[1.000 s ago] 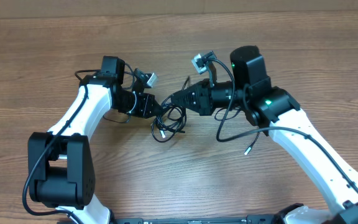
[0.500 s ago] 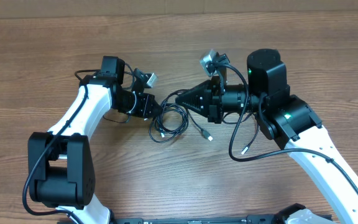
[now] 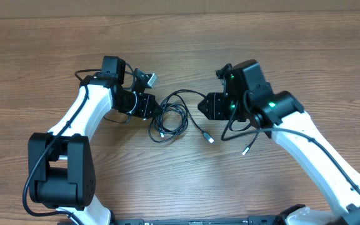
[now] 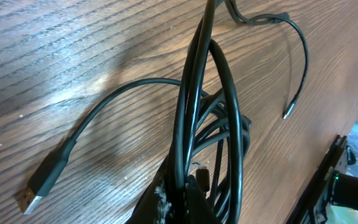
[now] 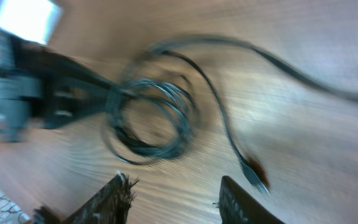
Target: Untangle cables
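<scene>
The cables [image 3: 169,120] are thin black cords coiled in a loose bundle on the wooden table between the arms. My left gripper [image 3: 153,107] is shut on the bundle's left side; in the left wrist view its fingertips [image 4: 188,190] pinch several strands [image 4: 194,106]. One cord arcs out of the coil and ends in a plug [image 3: 210,139] lying on the wood. My right gripper [image 3: 202,107] stands open just right of that arc, holding nothing. In the blurred right wrist view its gripper [image 5: 179,196] hovers over bare wood near the coil [image 5: 154,118] and the plug [image 5: 253,171].
Another thin cord end [image 3: 245,150] lies under the right arm and shows again in the left wrist view as a cord tip [image 4: 286,113]. A USB plug [image 4: 35,191] rests on the wood near the left gripper. The table [image 3: 292,50] is plain wood.
The right gripper has opened, let go of the cord it was pulling, and drawn back to the right. That cord and its plug now lie on the table. The left arm has not moved.
</scene>
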